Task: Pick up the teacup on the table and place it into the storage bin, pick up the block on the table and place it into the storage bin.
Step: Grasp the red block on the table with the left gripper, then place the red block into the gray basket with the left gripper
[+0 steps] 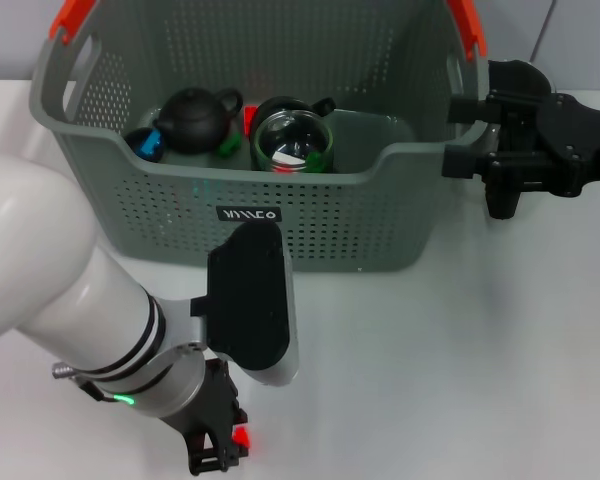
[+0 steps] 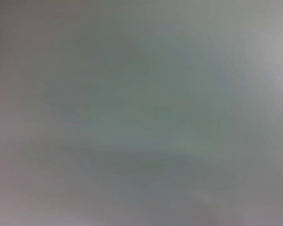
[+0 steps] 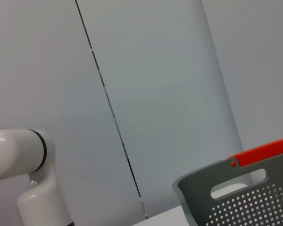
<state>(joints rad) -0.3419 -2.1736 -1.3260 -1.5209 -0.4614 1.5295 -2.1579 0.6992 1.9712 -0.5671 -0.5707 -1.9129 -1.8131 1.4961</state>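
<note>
- The left gripper (image 1: pixel 220 440) sits low over the white table (image 1: pixel 460 350) at the near edge of the head view, in front of the storage bin (image 1: pixel 310 215), its black fingers down around a small red block (image 1: pixel 242 436).
- Only a corner of the block shows between and beside the fingers; whether they are clamped on it or merely close around it cannot be told, and the left wrist view gives only a featureless grey blur.
- The bin stands at the middle back of the table and already holds a black teapot (image 1: pixel 195 118), a clear glass cup (image 1: pixel 292 140) with a dark rim, and small blue, red and green pieces beside them.
- The cup step looks finished, judging by the glass cup lying in the bin; the block step appears to be the one in hand, at the grasp.
- The right gripper (image 1: pixel 495 150) is parked beside the bin's right wall near the orange-red handle (image 1: pixel 467 25), fingers spread and empty.
- The next move likely calls for a firm hold on the block, a lift high enough to clear the bin's front wall, then a carry forward over the rim.
</note>
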